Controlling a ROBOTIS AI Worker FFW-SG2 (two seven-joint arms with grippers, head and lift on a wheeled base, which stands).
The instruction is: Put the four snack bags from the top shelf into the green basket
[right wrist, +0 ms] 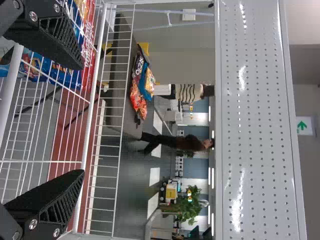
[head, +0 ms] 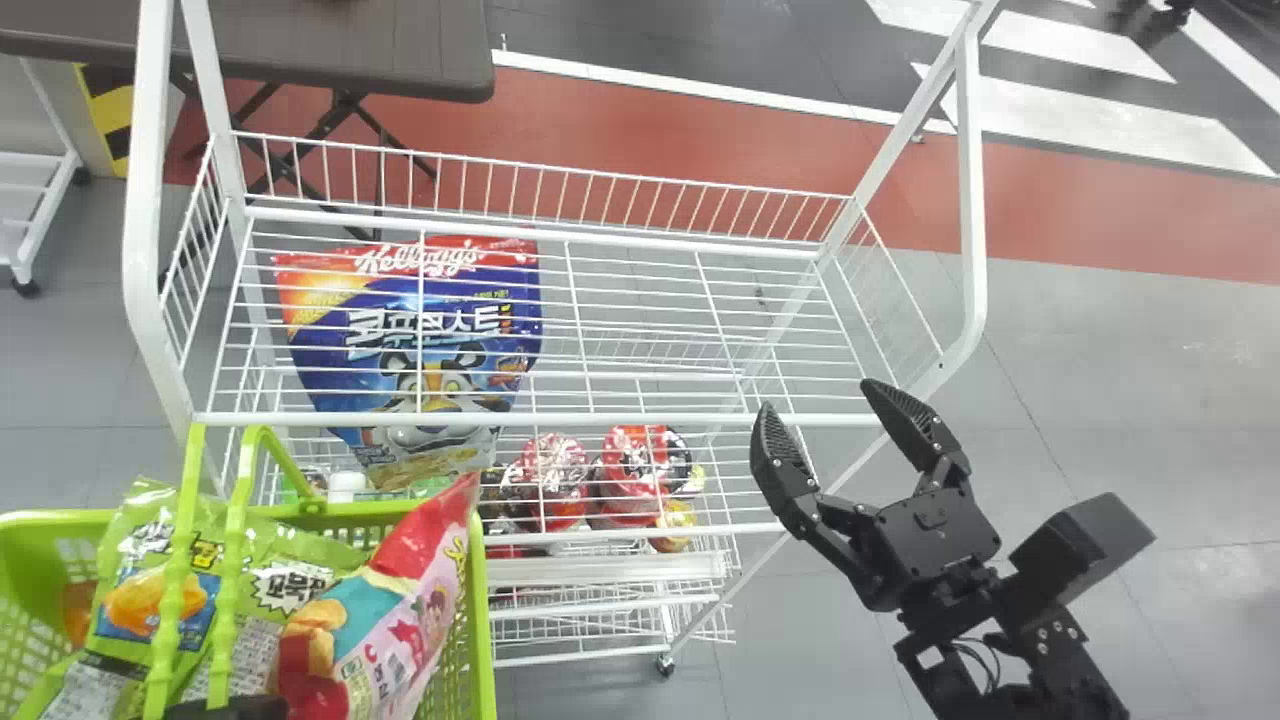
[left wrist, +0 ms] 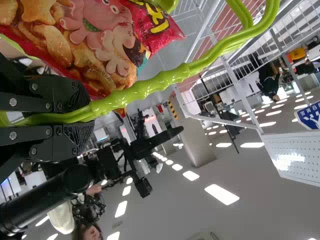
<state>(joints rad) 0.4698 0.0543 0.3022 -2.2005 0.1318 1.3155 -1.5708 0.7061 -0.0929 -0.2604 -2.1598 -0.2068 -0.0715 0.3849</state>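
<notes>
Right claw (head: pixel 817 393), its black ribbed fingers spread well apart with nothing between them, is near the rack's front right corner. Behind the white wires on the rack's left side is a blue snack bag (head: pixel 420 350), glossy, creased and red along its upper edge (which shelf level bears it, I cannot tell). Left of the rack's front is the green basket (head: pixel 482 620), slotted plastic, holding two crinkled green bags, one (head: pixel 150 570) beside the other (head: pixel 270 590), and a plump pink-and-red bag (head: pixel 400 620) tilted against its right part. Left claw (head: pixel 225 708) is clenched on the basket's handles (head: pixel 170 605), smooth with knobbly ridges. Lower in the rack (head: pixel 530 418) of thin metal wire are round red packs (head: pixel 555 480) in shiny wrap. Beyond it, a dark desk (right wrist: pixel 117 100) carries more shiny bags (right wrist: pixel 141 85).
</notes>
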